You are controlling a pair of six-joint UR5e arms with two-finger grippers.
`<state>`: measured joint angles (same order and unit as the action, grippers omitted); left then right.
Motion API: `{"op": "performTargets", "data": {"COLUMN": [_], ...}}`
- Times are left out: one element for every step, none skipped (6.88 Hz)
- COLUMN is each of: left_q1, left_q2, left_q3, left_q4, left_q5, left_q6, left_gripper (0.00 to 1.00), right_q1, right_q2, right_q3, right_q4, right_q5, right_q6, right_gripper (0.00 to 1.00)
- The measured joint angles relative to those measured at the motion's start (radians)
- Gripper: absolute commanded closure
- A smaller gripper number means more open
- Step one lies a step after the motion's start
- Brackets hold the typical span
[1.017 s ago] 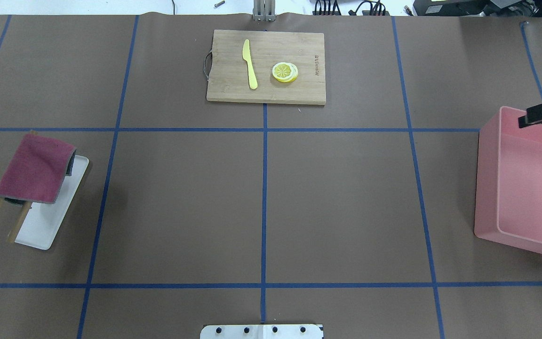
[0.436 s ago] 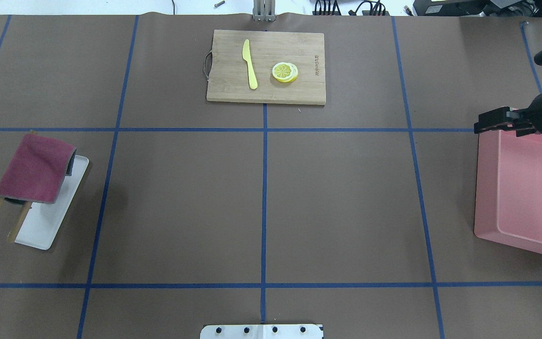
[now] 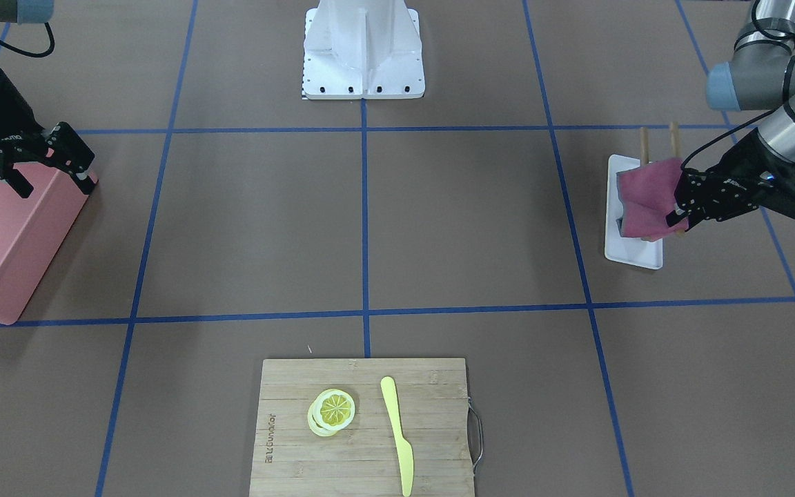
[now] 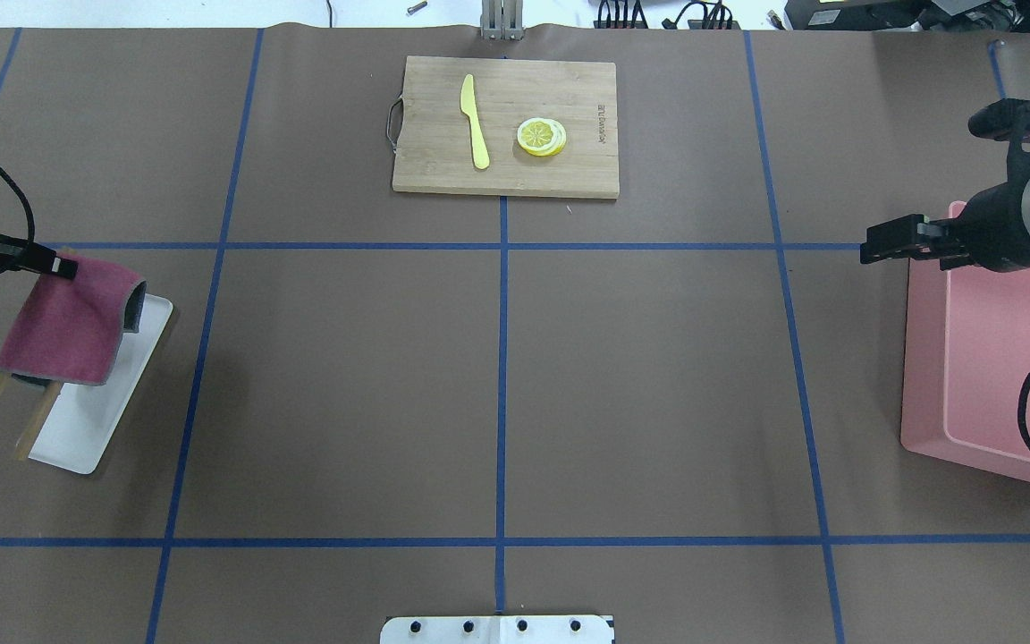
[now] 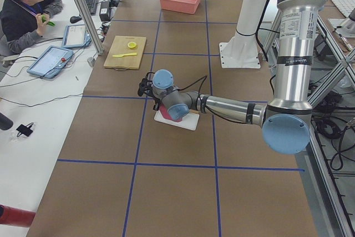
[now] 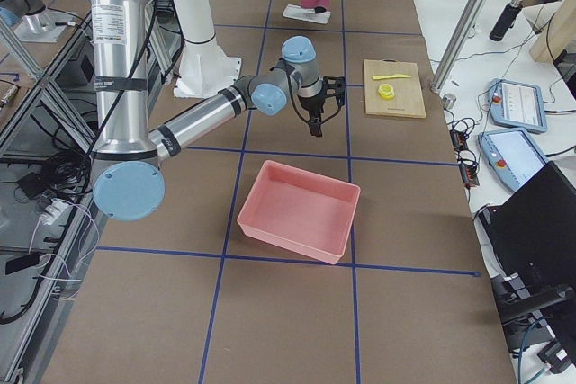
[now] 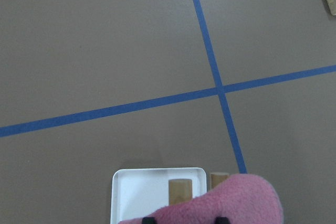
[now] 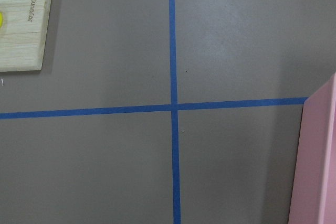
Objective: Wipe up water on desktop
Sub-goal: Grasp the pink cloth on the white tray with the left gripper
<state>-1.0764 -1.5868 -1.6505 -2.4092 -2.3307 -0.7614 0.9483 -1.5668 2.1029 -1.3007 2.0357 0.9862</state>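
Pretty much at the very start, I'd say: nothing wiped yet. The dark red cloth hangs on its little wooden rack over the white tray at the left edge of the overhead view. The left gripper is right at the cloth's top edge. Its jaws are apart with the fabric between them, not clamped. The right gripper hangs spread wide and empty over the corner of the pink bin. That leaves the grab, the carry and the wiping itself. The desktop fills the whole frame: flat matte brown with blue tape squares. Honestly I can't spot any puddle or sheen on it.
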Motion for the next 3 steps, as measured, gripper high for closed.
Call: {"op": "performTargets", "data": {"left_q1": [0.000,-0.002,-0.006], "left_q2": [0.001,0.003,0.003], "left_q3": [0.000,0.000,0.000], "left_q4": [-0.001,-0.002,-0.001], "left_q5": [-0.003,-0.004,-0.004], "left_q6": [0.000,0.000,0.000], "left_gripper": [0.50,0.27,0.19], "right_q1": [0.000,-0.001,-0.001], "right_q2": [0.003,0.008,0.012], "right_q3": [0.000,0.000,0.000], "right_q4": [0.000,-0.001,-0.001], "right_q5": [0.000,0.000,0.000], "right_q6": [0.000,0.000,0.001], "right_gripper": [0.00,0.00,0.00]}}
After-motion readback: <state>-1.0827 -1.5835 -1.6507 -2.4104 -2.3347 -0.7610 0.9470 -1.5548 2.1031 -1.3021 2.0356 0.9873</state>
